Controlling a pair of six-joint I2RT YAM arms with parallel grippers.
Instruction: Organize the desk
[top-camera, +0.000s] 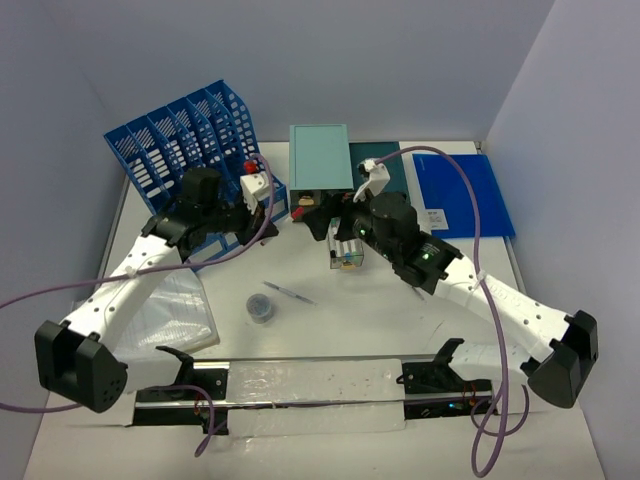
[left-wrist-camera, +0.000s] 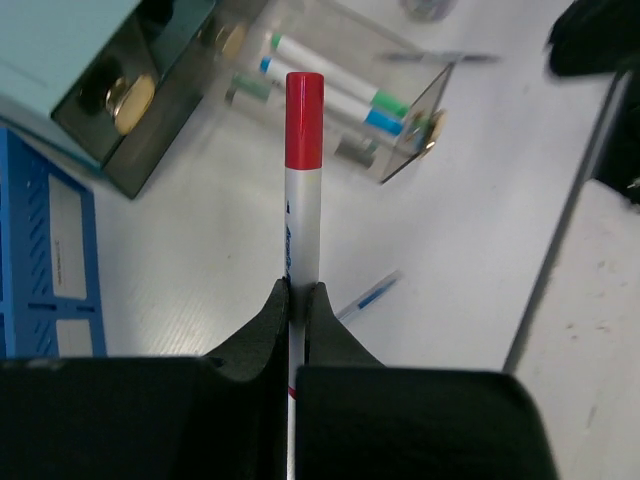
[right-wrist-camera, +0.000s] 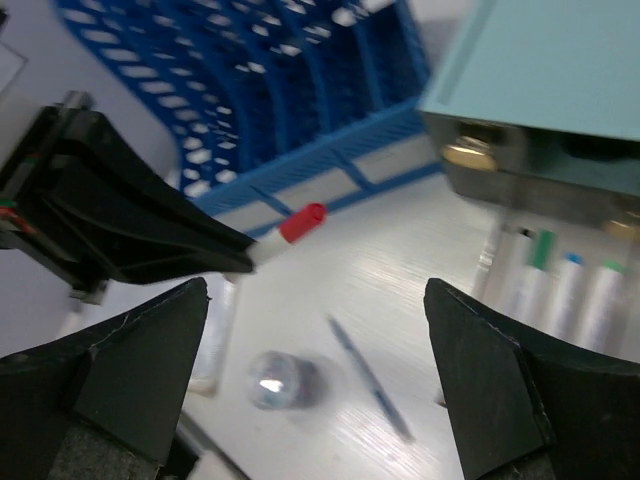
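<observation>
Red-capped marker (left-wrist-camera: 304, 150) sits clamped in the left gripper (left-wrist-camera: 303, 300), aimed at the pulled-out clear drawer (left-wrist-camera: 415, 115), likely its home; right gripper (right-wrist-camera: 317, 290) hangs wide open nearby.

- Robot test cell dressed as an office: white desk (top-camera: 340, 320) boxed by bare grey walls (top-camera: 350, 60) left, far and right.
- Far side holds office kit: blue file rack (top-camera: 170, 145), teal drawer box (top-camera: 320, 155), blue folder (top-camera: 465, 190).
- Markers (left-wrist-camera: 335, 72) in a clear tray (left-wrist-camera: 425, 135); pen (top-camera: 288, 292) lying loose.
- My arms are bolted to a mounting frame (top-camera: 180, 390) along the near edge.
</observation>
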